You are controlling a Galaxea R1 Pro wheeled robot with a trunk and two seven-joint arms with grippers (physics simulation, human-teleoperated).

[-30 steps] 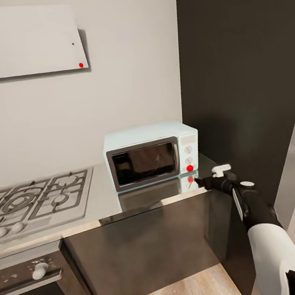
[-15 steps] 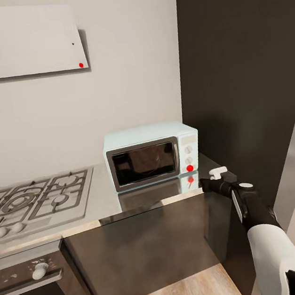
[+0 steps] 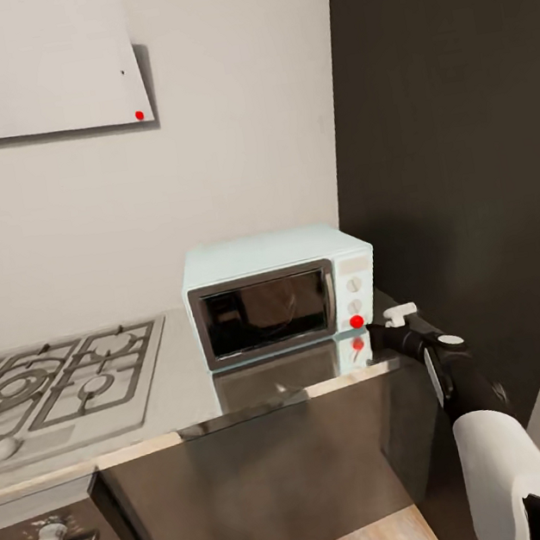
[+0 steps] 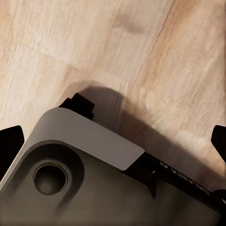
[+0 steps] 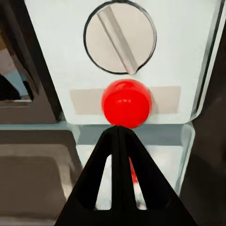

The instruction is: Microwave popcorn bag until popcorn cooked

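Grey countertop (image 3: pixel 153 411) carries the microwave (image 3: pixel 278 290), door closed; popcorn bag unseen, perhaps inside. Since a second ago we note our view has shifted nearer. Right gripper (image 5: pixel 117 136), fingers pressed together, now tips against the red button (image 5: pixel 127 102)—likely starting the heat. Left gripper: cannot tell.

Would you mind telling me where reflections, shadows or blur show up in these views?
Head view: the glossy countertop mirrors the microwave and its red light; the wall panel casts a soft shadow. Right wrist view: the red light is sharp, with its reflection below, behind the right gripper, jaws together. Left wrist view: the robot's base is blurred, casting a shadow on the wood floor.
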